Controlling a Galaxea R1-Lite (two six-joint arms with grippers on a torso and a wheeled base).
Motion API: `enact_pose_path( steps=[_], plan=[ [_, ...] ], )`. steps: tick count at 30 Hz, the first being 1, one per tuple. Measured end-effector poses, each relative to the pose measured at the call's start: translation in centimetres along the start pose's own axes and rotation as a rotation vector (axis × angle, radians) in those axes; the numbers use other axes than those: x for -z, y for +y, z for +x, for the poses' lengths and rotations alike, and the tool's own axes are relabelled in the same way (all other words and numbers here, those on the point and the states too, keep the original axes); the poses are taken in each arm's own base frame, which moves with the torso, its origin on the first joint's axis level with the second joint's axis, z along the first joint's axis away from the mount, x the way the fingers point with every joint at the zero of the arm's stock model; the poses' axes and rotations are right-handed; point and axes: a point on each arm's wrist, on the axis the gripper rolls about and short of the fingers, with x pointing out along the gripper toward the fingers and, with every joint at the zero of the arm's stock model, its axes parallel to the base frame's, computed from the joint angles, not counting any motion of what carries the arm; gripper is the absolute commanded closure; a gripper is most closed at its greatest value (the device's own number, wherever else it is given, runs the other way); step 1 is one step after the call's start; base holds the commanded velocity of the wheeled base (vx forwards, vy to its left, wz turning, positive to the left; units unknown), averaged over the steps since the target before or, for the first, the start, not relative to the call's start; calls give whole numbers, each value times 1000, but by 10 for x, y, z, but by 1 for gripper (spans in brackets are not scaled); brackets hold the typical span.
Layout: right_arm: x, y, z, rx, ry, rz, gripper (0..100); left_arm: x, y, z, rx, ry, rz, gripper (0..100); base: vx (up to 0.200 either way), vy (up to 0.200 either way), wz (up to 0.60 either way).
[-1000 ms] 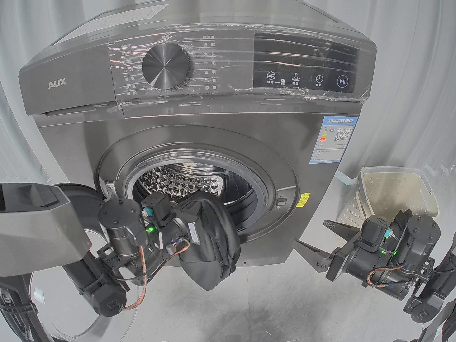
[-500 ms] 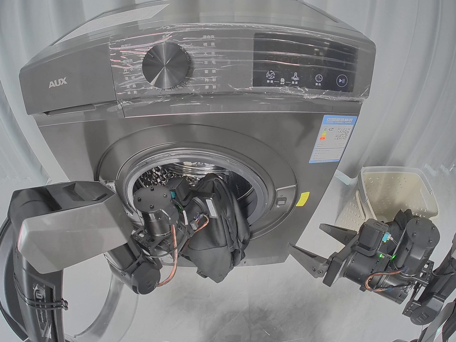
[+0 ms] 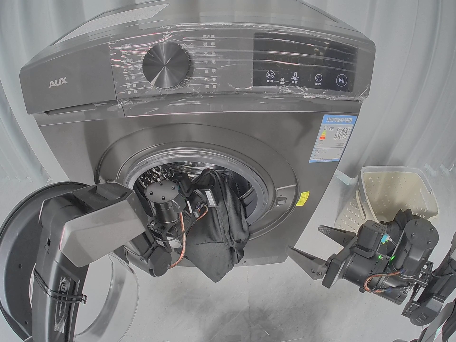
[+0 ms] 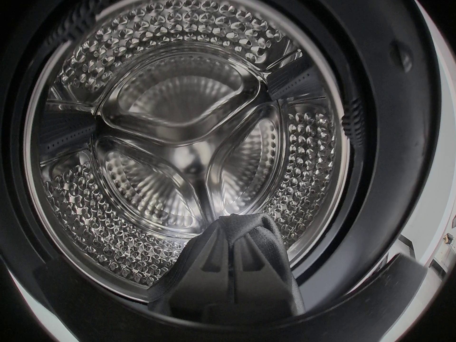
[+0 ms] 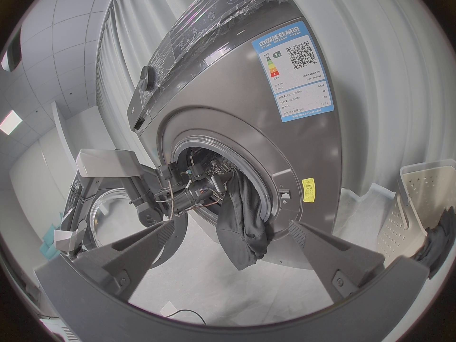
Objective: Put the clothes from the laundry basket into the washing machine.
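The left gripper (image 4: 232,233) is closed on a black fabric garment (image 3: 221,224) at the mouth of the grey front-loading washing machine (image 3: 285,134). The cloth drapes over the porthole's lower rim and hangs down the front. The right gripper (image 3: 312,242) hovers with jaws spread, holding nothing, near the cream perforated plastic laundry basket (image 3: 380,191), where more dark clothing (image 5: 437,243) spills over the edge.

1. Left arm (image 3: 90,224): grey angular shell, black straps (image 3: 57,291), black round joint, copper cable (image 3: 180,243).
2. Right arm (image 3: 420,238): black cylinders, green light (image 3: 380,257).
3. Right gripper (image 3: 306,239): grey wedge fingers (image 5: 332,262), a screw each.
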Motion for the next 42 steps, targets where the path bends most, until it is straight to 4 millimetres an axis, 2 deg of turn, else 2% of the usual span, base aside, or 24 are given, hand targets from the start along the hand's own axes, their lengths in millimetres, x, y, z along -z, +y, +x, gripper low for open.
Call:
enact_pose_path(
  steps=[11, 19, 27, 28, 42],
  plan=[
    [0, 0, 0, 0, 2, 0, 0, 18, 3, 37, -22, 42, 5, 100, 0, 0, 0],
    [0, 0, 0, 0, 1, 1, 0, 15, 14, 64, -61, 5, 5, 100, 0, 0, 0],
    [0, -1, 1, 2, -1, 1, 0, 20, 25, 71, -84, -7, 6, 100, 0, 0, 0],
    [0, -1, 1, 1, -1, 1, 0, 20, 26, 71, -85, -7, 6, 0, 0, 0, 0],
    [-1, -2, 1, 4, -4, 0, 0, 25, 25, 64, -81, 14, 9, 0, 0, 0, 0]
  ],
)
